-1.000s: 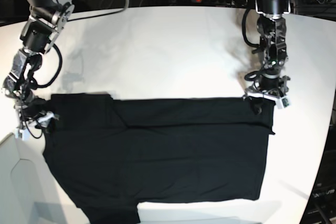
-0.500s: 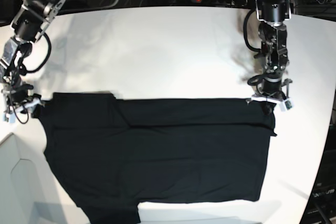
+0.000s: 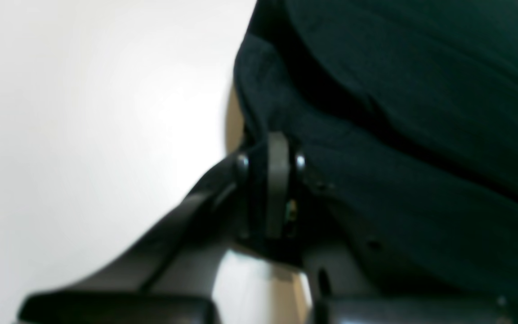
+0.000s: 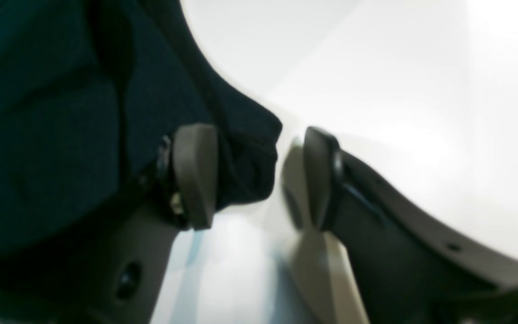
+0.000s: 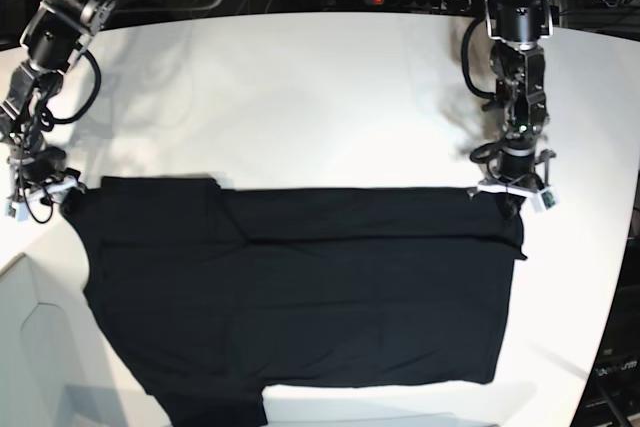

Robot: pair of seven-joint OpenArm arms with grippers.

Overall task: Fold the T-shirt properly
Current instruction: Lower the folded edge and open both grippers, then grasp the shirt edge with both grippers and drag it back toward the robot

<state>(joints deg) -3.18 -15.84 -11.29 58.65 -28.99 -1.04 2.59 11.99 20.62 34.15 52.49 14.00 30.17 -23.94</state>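
While the T-shirt (image 5: 300, 287) lies spread flat on the white desk (image 5: 300, 97), my left fingers (image 3: 278, 180) are pinched tight on its corner. My right fingers (image 4: 196, 175) stand apart, straddling the opposite corner's edge.

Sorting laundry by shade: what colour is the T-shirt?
Plain black T-shirt; no print visible. Clearest in the base view.

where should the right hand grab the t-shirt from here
Grip the far corner of the T-shirt nearest the right hand, coming in from the table side over the edge. The right wrist view shows that corner already poking between its open fingers, so closing there pinches cloth. It mirrors the left hand, shut on the opposite far corner.
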